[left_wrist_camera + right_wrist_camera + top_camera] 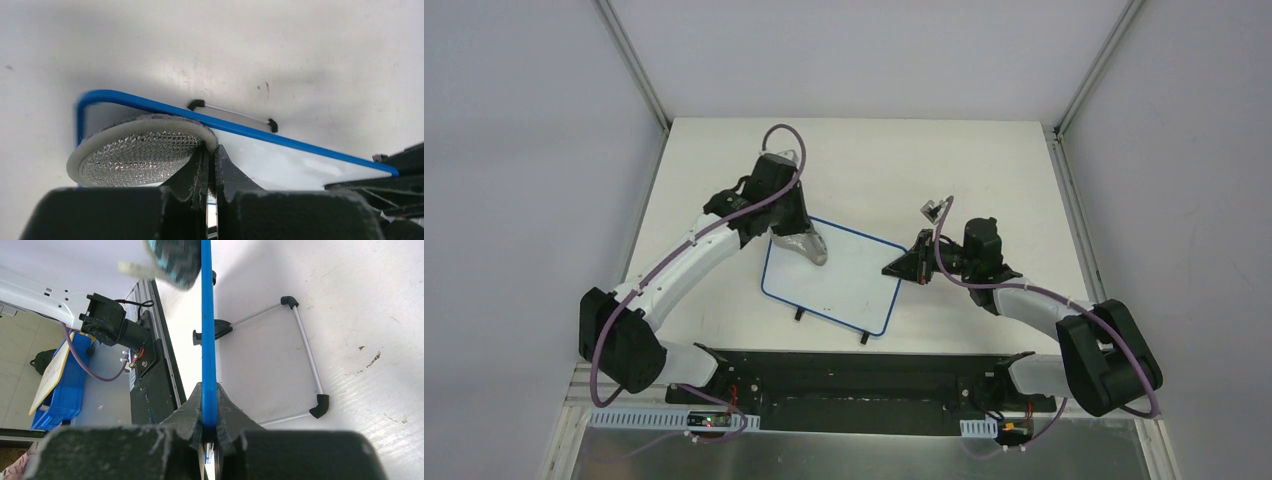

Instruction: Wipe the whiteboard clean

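The small whiteboard (834, 280) has a blue frame and lies tilted on the white table; its surface looks blank. My left gripper (809, 245) is shut on a round eraser pad (140, 150) with a white rim and silver mesh, held against the board's far left part (310, 165). My right gripper (904, 268) is shut on the board's right edge, whose blue frame (208, 340) runs straight up between the fingers. The eraser (172, 260) shows blurred at the top of the right wrist view.
The board's wire stand legs (305, 355) with black end caps stick out beneath it, also seen along the far edge (232, 112). A black base plate (864, 385) holds both arms at the table's near edge. Grey walls surround the table.
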Tool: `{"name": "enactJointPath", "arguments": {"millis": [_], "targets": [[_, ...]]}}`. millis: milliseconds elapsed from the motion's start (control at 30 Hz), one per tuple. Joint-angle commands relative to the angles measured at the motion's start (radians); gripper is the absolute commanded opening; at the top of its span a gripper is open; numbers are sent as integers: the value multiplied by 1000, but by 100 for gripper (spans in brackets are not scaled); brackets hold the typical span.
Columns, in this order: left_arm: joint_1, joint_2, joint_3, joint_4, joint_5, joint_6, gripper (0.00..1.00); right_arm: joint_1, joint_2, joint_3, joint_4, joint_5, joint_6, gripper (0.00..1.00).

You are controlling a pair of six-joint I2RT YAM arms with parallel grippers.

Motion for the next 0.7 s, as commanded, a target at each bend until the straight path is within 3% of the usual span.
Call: {"name": "enactJointPath", "arguments": {"millis": [0,200,400,667], "targets": [[110,1,78,-39,-27,70,0,30,19,-5,-37,-81,-125,0],[150,97,208,-85,64,61,0,32,21,-5,-29,-78,-124,0],[100,144,207,-26,167,95,0,33,35,-7,-29,-69,-123,0],[-218,166,256,-42,134,265,0,57,81,8,-25,-52,-126,0]]}}
